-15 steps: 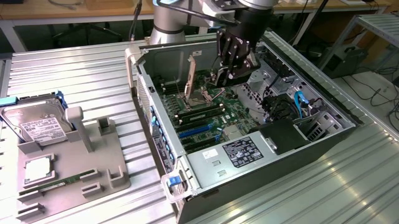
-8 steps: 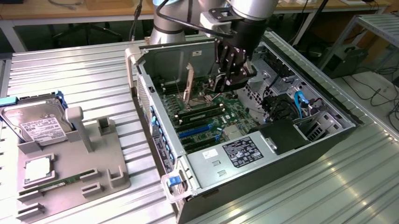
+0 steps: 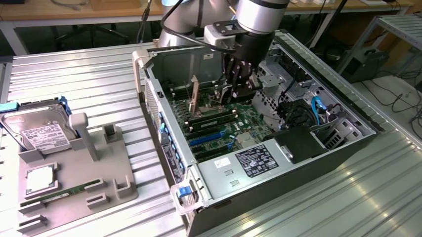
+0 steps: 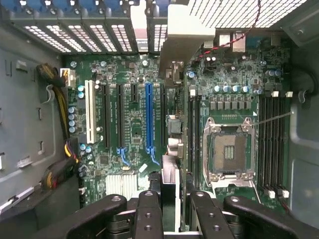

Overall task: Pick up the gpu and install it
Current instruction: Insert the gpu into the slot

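My gripper (image 3: 237, 91) reaches down into the open computer case (image 3: 218, 197), just over the motherboard (image 3: 247, 126). In the wrist view the gripper (image 4: 170, 214) is shut on the gpu (image 4: 169, 181), which I see edge-on as a thin card between the black fingers (image 4: 148, 211). Its bracket (image 4: 182, 35) lies at the far end, against the case's rear slot openings. The card runs along the board between the blue slot (image 4: 148, 117) and the processor socket (image 4: 227, 152). I cannot tell whether it touches a slot.
Outside the case, at the exterior view's left, a grey holder (image 3: 99, 187) carries a silver hard drive (image 3: 41, 133), a processor chip (image 3: 41, 177) and a green memory stick (image 3: 63, 193). Yellow and black cables (image 4: 65, 154) run along one case wall. Drive cages (image 3: 290, 94) crowd the other side.
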Motion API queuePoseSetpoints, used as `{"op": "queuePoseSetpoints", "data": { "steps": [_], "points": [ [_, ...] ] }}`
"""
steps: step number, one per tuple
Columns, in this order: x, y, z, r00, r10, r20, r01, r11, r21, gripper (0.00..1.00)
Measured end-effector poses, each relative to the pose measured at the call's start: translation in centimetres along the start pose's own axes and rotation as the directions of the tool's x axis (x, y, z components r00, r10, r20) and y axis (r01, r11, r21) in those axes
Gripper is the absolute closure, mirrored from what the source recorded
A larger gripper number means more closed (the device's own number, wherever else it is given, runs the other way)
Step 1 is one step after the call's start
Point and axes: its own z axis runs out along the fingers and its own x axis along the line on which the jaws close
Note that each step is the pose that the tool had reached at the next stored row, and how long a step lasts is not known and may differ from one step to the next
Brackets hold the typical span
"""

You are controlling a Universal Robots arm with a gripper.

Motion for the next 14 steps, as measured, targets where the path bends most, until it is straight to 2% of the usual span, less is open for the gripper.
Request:
{"op": "queuePoseSetpoints", "data": {
  "steps": [4,9,14],
  "points": [
    [0.0,0.13,0.34,1.0,0.0,0.0,0.0,1.0,-0.0074,0.73],
    [0.4,0.19,1.12,1.0,-0.003,0.0001,0.003,1.0,-0.0094,0.73],
    [0.4,1.18,2.08,0.9999,-0.012,0.0002,0.012,0.9999,-0.0096,0.73]
  ]
}}
